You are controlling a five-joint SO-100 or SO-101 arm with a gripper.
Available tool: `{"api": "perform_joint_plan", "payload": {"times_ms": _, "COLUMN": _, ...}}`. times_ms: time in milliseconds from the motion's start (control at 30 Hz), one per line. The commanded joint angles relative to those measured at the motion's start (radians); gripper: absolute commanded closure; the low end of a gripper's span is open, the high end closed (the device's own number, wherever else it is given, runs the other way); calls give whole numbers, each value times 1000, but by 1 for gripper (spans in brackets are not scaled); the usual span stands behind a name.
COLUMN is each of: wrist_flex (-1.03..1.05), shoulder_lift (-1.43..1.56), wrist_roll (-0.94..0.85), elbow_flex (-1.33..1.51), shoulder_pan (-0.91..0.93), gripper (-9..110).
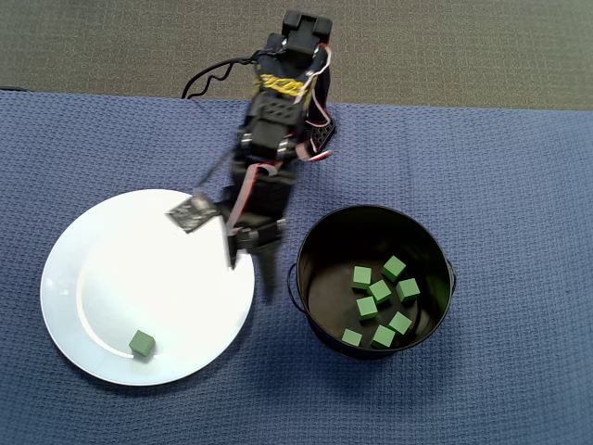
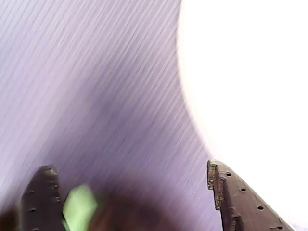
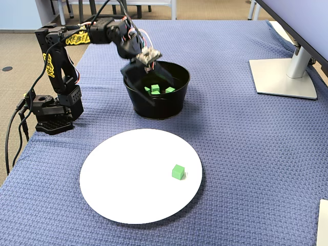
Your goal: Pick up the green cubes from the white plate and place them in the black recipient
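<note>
One green cube (image 1: 142,344) lies on the white plate (image 1: 120,269), near its front edge; it also shows in the fixed view (image 3: 178,171) on the plate (image 3: 128,184). Several green cubes (image 1: 380,291) lie inside the black pot (image 1: 371,210), which also shows in the fixed view (image 3: 164,108). My gripper (image 1: 250,273) is open and hangs between the plate's rim and the pot, above the cloth. In the wrist view the gripper (image 2: 129,168) has its fingers wide apart, with the plate (image 2: 250,72) on the right. A blurred green patch (image 2: 79,204) beside the left finger is unclear.
A blue woven cloth (image 1: 519,185) covers the table. A monitor stand (image 3: 284,77) sits at the far right in the fixed view. The arm's base (image 3: 51,113) stands left of the pot, with cables trailing off the table edge.
</note>
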Motion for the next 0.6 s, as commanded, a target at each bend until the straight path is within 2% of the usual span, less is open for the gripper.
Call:
{"api": "perform_joint_plan", "payload": {"times_ms": 0, "wrist_flex": -129, "shoulder_lift": -49, "wrist_roll": -123, "elbow_flex": -84, "shoulder_pan": 123, "gripper": 69}}
{"api": "perform_joint_plan", "payload": {"times_ms": 233, "wrist_flex": -350, "shoulder_lift": -202, "wrist_roll": -310, "elbow_flex": -104, "shoulder_pan": 244, "gripper": 69}}
{"api": "perform_joint_plan", "payload": {"times_ms": 567, "wrist_flex": -664, "shoulder_lift": -301, "wrist_roll": -525, "elbow_flex": 21, "shoulder_pan": 287, "gripper": 72}}
